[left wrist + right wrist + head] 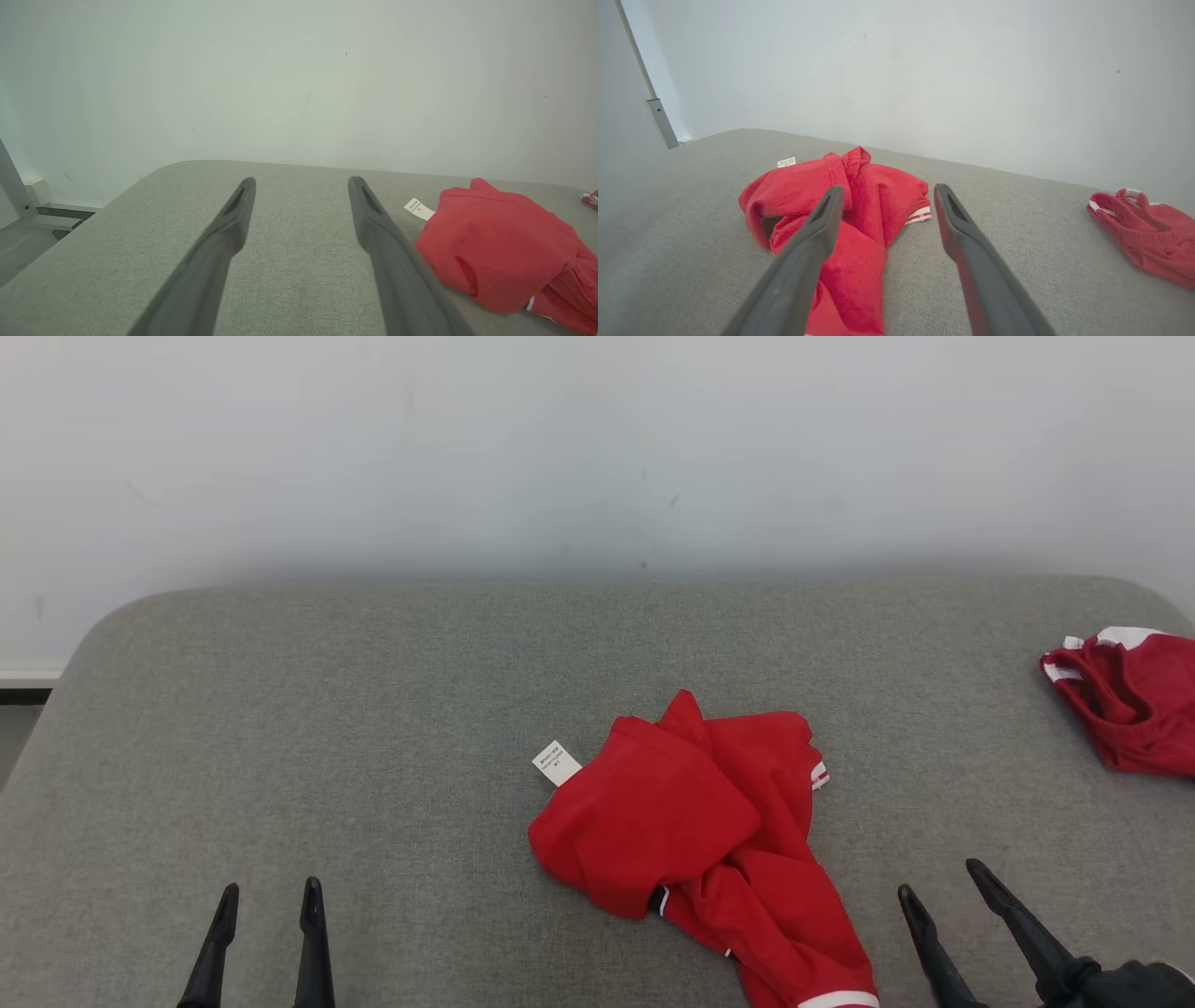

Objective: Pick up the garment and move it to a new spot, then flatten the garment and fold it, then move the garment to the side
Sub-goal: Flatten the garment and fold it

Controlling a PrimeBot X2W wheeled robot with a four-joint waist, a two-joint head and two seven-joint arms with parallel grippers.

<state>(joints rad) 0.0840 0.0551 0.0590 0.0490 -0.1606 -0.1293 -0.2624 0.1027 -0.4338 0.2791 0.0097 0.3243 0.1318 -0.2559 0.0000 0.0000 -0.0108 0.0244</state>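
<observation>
A crumpled red garment (700, 821) with a white label and white trim lies in a heap on the grey padded table (373, 728), slightly right of centre. It also shows at the right of the left wrist view (495, 242) and in the right wrist view (840, 205). My left gripper (271, 894) stands open at the lower left, well apart from the cloth, with nothing between its fingers (233, 219). My right gripper (941, 879) is open at the lower right, just right of the garment's lower end; in its wrist view the gripper (887, 192) holds nothing.
A second red garment (1130, 700) with white trim lies bunched at the table's right edge, also seen as a bunch (1143, 228) in the right wrist view. A pale wall rises behind the table. The table's left part is bare grey fabric.
</observation>
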